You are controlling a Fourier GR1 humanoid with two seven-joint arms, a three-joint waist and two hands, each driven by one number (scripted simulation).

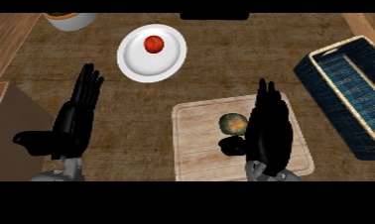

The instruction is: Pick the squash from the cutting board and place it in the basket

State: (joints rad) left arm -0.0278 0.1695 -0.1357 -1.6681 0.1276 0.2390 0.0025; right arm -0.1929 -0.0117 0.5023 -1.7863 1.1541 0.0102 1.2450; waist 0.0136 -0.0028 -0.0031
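The squash [233, 123], round and green with an orange-brown patch, lies on the pale wooden cutting board [198, 153] near the view's lower middle. My right hand [270, 129] stands over the board just right of the squash, fingers straight and pointing away, thumb [233, 145] below the squash; it is open and hides the squash's right edge. The dark blue woven basket [344, 86] with a tan rim sits at the right edge. My left hand [73, 119] rests open at the left, fingers up.
A white plate [135, 62] holding a red tomato [154, 44] sits behind the board. A grey bowl [70, 20] shows at the top left, a dark object [214, 16] at the top middle. Brown counter lies between board and basket.
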